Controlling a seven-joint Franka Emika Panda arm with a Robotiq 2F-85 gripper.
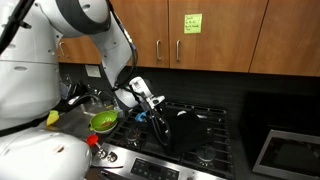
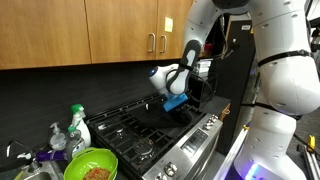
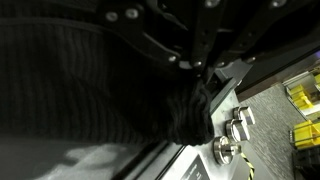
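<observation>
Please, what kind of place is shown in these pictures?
Most likely a kitchen: a gas stove, wooden cabinets above it, and a soap bottle beside a green bowl.

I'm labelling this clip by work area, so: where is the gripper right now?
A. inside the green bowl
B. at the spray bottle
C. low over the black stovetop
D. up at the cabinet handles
C: in an exterior view the gripper, shut on a dark cloth, hangs low over the black stovetop, apart from the green bowl beside it and well below the cabinet handles.
</observation>
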